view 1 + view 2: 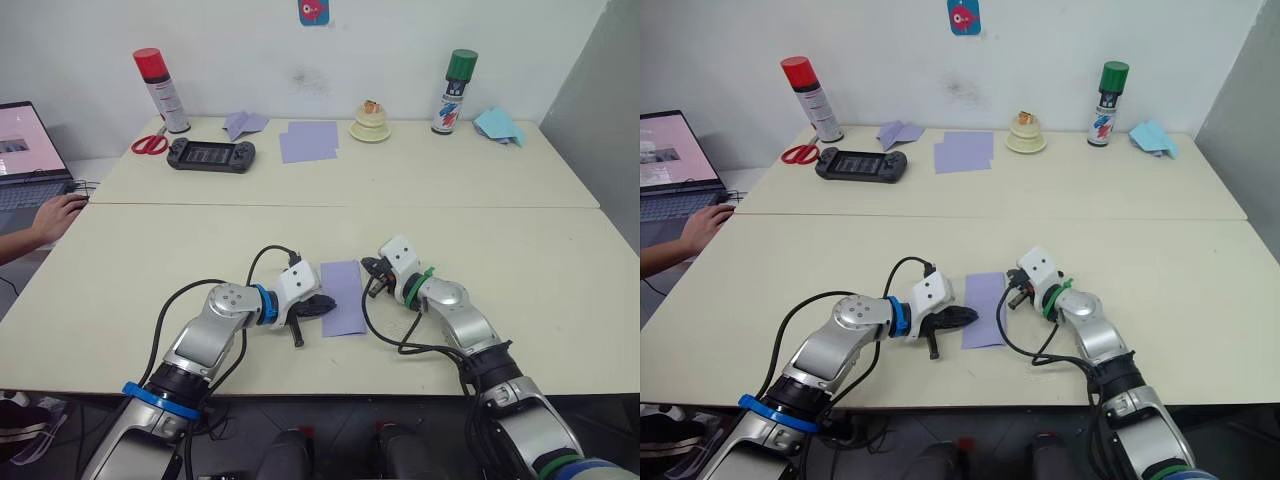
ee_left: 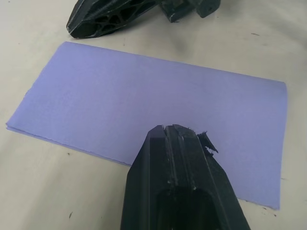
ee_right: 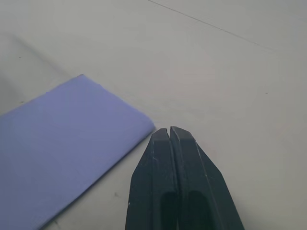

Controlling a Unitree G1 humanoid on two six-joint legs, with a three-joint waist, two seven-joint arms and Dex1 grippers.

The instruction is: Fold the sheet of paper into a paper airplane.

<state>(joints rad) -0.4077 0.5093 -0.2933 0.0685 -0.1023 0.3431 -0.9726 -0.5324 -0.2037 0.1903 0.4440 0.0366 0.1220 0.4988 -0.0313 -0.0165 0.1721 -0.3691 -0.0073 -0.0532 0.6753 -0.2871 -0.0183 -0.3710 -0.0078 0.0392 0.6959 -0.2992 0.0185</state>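
Observation:
The sheet of paper [image 1: 343,297] is lavender, folded in half into a narrow flat rectangle, and lies on the near table between my two grippers. My left gripper [image 1: 326,303] is shut, and its tip [image 2: 169,129] rests on top of the sheet near one long edge. My right gripper [image 1: 369,267] is shut too; in the right wrist view its tip [image 3: 169,130] sits on the bare table just off a corner of the sheet [image 3: 62,139]. The right gripper's fingers [image 2: 110,17] lie beside the sheet's right edge. The paper airplane is on the far table.
On the far table stand a red spray can [image 1: 160,90], scissors [image 1: 150,144], a game controller [image 1: 210,155], a lavender folded plane [image 1: 243,123], overlapping lavender sheets [image 1: 309,140], a small dish [image 1: 370,127], a green spray can [image 1: 455,92] and light-blue folded paper [image 1: 498,125]. A person's hand [image 1: 55,215] rests by a laptop [image 1: 25,150] at left.

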